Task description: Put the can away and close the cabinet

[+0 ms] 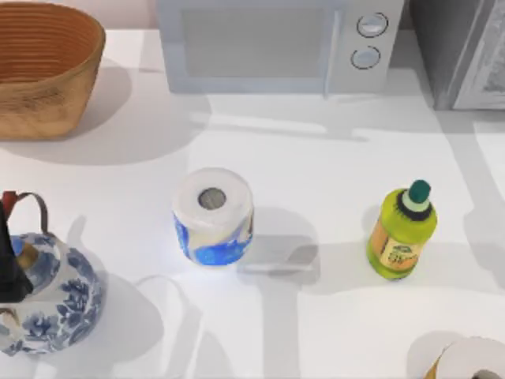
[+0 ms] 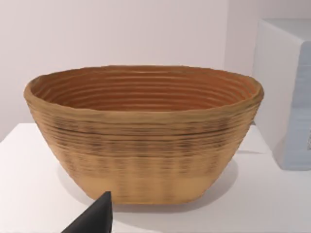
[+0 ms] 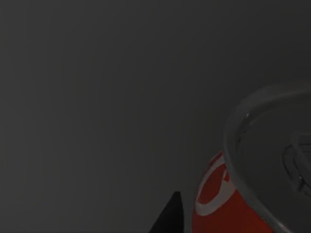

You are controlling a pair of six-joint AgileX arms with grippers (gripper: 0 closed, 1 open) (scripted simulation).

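Where right wrist view darkens, red can [image 3: 218, 204]; wicker basket [image 2: 146, 131] empty

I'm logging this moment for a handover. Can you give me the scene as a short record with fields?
back left: brown woven basket
back centre: white microwave
back right: grey cabinet
centre: white toilet paper roll in blue wrap
right: green bottle with dark cap
front left: blue-and-white porcelain teapot
right wrist view: dim, red can with silver rim close by
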